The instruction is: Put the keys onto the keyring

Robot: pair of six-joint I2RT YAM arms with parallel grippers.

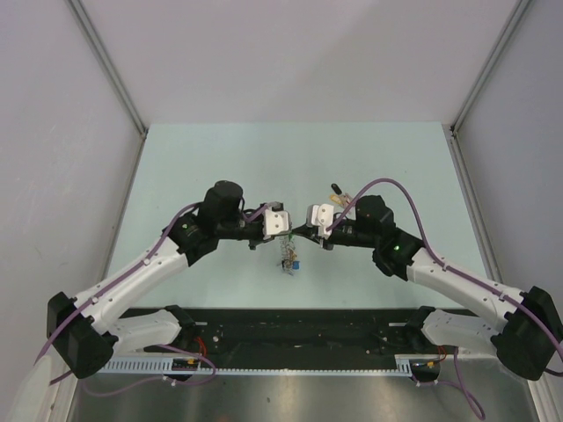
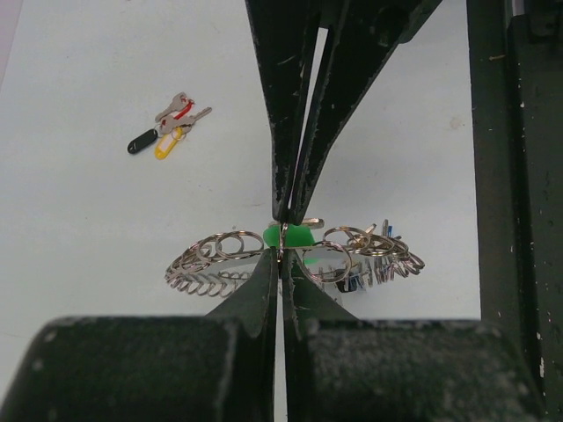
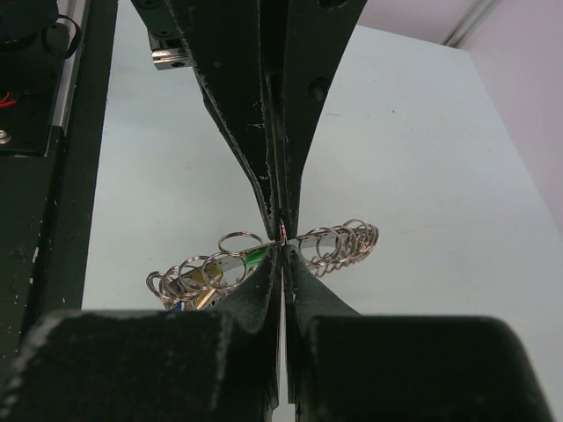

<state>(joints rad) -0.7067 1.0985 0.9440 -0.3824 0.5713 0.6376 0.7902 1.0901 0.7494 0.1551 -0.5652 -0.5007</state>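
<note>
The keyring is a flat grey ring fringed with small silvery rings, held in the air between both grippers. It also shows in the right wrist view and hangs below the grippers in the top view. My left gripper is shut on the ring's rim. My right gripper comes from the opposite side, tip to tip with the left, and is shut on a small metal ring at the rim. Blue and yellow key heads hang on the ring. In the top view the left gripper and right gripper meet mid-table.
A separate bunch of keys with a black and a yellow tag lies on the pale green table, beside the right arm in the top view. A black rail runs along the near edge. Grey walls stand on three sides.
</note>
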